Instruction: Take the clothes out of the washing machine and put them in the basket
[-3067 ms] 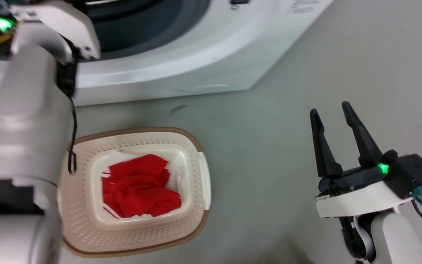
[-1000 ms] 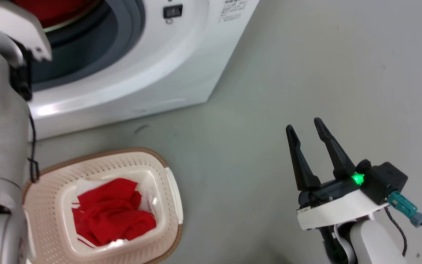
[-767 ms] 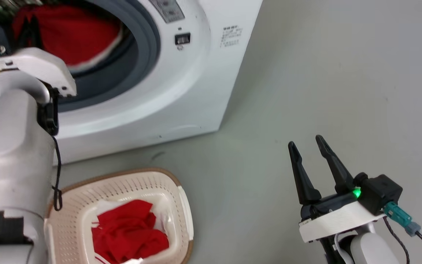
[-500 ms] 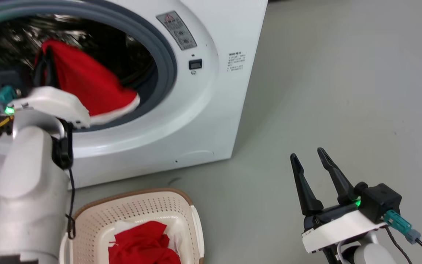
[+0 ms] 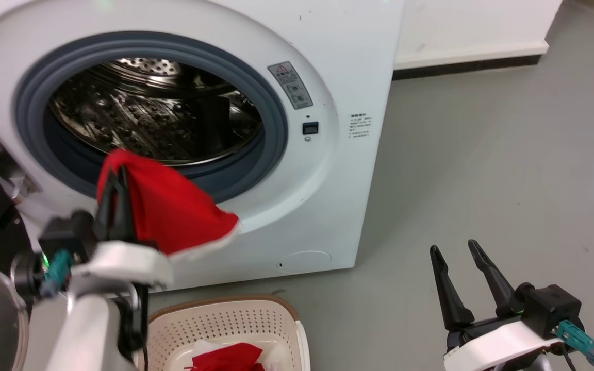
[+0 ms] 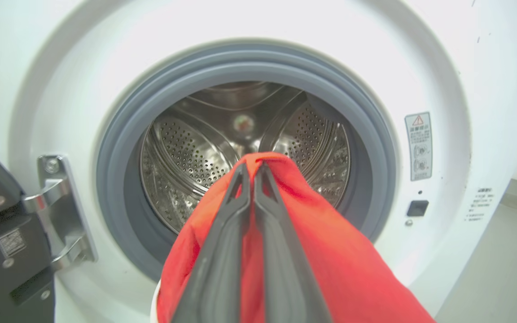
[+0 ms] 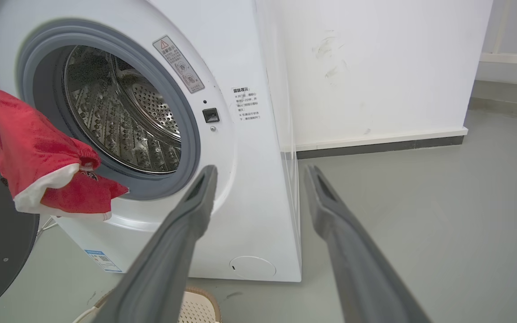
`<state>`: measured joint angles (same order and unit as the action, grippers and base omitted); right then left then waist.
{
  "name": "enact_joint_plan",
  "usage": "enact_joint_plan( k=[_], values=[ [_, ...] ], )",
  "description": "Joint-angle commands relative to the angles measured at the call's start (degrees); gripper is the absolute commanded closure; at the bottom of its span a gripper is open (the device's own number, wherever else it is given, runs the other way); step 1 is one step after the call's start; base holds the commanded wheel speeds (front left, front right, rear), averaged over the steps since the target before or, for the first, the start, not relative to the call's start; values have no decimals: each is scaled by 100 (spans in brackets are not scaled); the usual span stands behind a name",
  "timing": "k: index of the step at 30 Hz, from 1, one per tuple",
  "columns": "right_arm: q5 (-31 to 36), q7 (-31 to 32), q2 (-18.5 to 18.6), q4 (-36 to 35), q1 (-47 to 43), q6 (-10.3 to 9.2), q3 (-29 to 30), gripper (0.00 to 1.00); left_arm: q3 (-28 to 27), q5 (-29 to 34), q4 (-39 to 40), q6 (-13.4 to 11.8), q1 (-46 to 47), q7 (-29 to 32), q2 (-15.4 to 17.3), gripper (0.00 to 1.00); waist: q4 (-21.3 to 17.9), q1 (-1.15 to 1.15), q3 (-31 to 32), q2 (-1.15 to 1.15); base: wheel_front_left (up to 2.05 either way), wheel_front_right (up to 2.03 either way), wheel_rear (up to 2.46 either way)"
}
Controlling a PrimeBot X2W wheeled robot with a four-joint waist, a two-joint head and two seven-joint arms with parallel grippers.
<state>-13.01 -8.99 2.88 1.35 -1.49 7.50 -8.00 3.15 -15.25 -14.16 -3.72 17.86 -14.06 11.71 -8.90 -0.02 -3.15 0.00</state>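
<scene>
Our right gripper [image 5: 453,247] has two long, tapering black fingers [image 5: 449,293] on a black base above a curved white wrist plate [image 5: 488,348]. Beside it we carry a black box-shaped camera housing [image 5: 552,308] and a teal plug [image 5: 573,332] tipped in grey. Our left gripper [image 5: 115,180] has the same dark fingers, a small green light [image 5: 45,259], and a thin black cable [image 5: 143,309] along the pale grey forearm [image 5: 80,335].

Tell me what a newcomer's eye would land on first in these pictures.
First comes the bright red garment with white trim, pinched in the left tool and hanging in front of the washing machine porthole. Behind it gleams the perforated steel drum. At the bottom of the head view, the basket holds more red cloth, and the right tool stands open at lower right.
</scene>
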Motion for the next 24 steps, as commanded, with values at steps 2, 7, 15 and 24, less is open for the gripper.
enact_joint_plan(
  k=[2, 7, 15, 24],
  values=[
    [46, 65, -2, -97, -105, -2, 26, 0, 82, 8, 528, -100, -598, 170, -95, 100, 140, 2, 120, 0, 0, 0, 0],
    [78, 138, -2, -240, -170, -2, 73, 0, 197, -24, 1272, -298, -1577, 470, -253, 100, 278, 2, 94, 0, 0, 0, 0],
    [137, 185, -2, -381, -92, -2, 92, 0, 420, -178, 1117, -333, -2384, 622, -467, 100, 467, 2, -239, 0, 0, 0, 0],
    [151, 116, -2, -455, 320, -2, 46, 0, 671, -357, -538, -63, -1854, 279, -644, 100, 560, 2, -1171, 0, 0, 0, 0]
  ],
)
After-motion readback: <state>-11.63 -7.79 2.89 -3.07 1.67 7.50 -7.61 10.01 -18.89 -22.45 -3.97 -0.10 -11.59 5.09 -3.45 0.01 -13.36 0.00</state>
